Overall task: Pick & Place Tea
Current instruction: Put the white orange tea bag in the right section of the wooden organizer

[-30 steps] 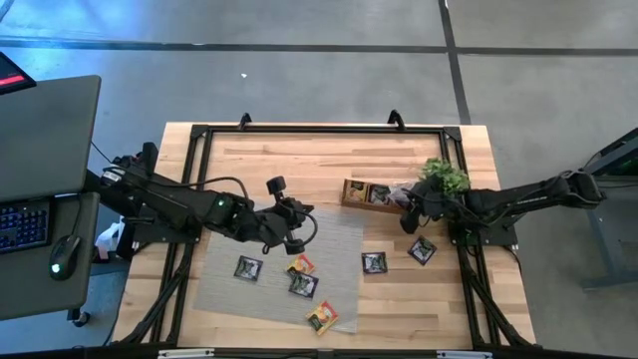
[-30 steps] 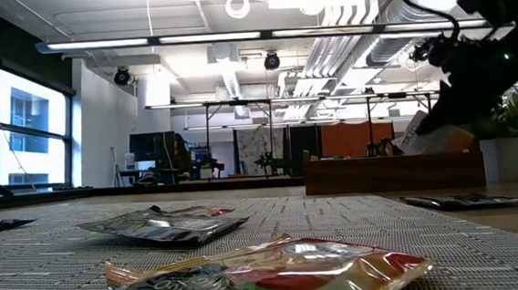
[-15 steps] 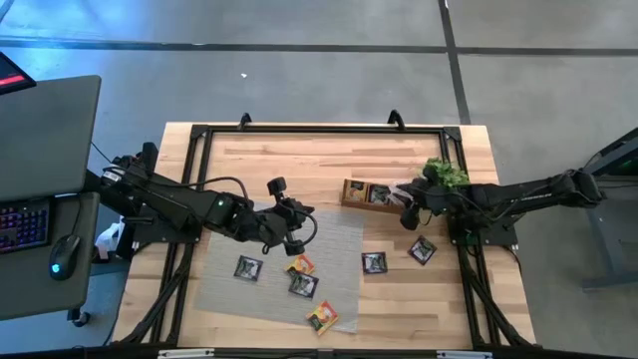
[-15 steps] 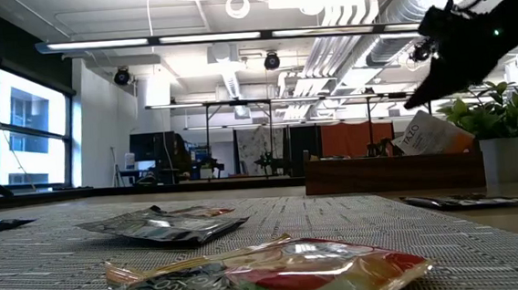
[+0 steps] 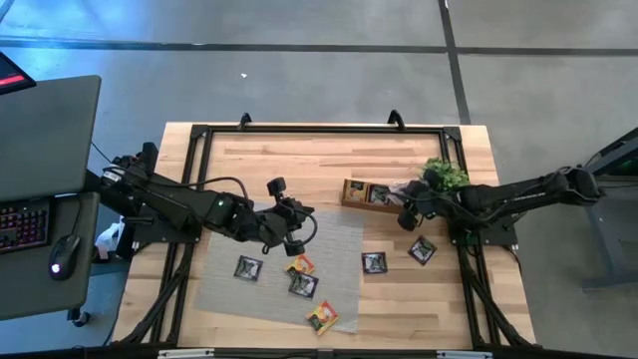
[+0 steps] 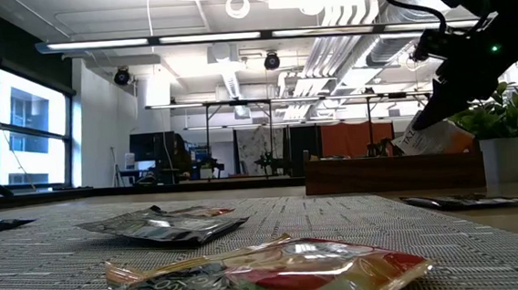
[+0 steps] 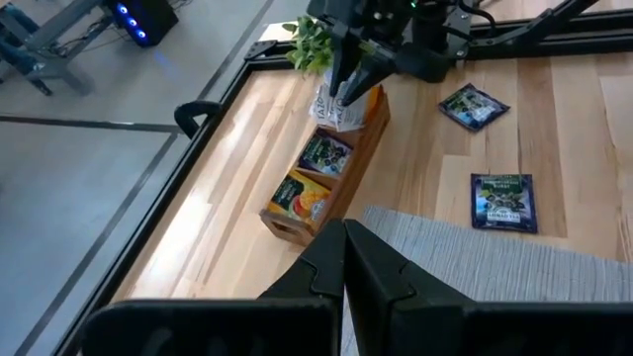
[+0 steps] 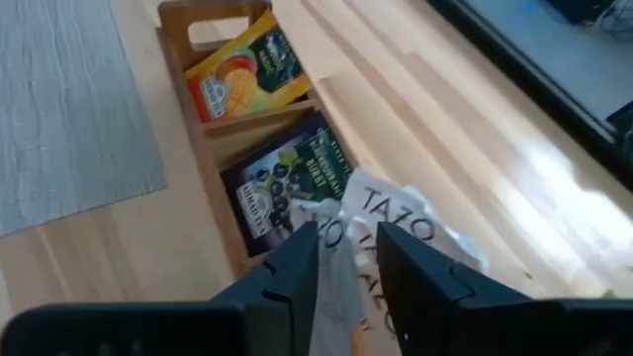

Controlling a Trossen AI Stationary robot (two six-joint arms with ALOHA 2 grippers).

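Tea sachets lie scattered nearest the low camera — a glossy orange-and-green sachet on the grey woven mat, a silvery one just behind it, and in the high view two dark sachets out on the bare wood beside the mat. They lie flat and mostly apart, which looks meant to let each be taken singly.

Over the mat's far edge hangs the left gripper, fingers closed together with nothing between them in its wrist view, seemingly waiting (well apart from the tray).

Farther on, the action: the right gripper is over the near-plant end of the wooden tray, and the white TAZO sachet sits right at its fingertips. The fingers are only narrowly parted and the sachet's corner runs up between them — whether they pinch it or have let go, I cannot tell. The sachet stands tilted in the end compartment, probably so it files upright like the dark sachet and the orange mango sachet in the next slots. Beyond the tray, the small green plant.
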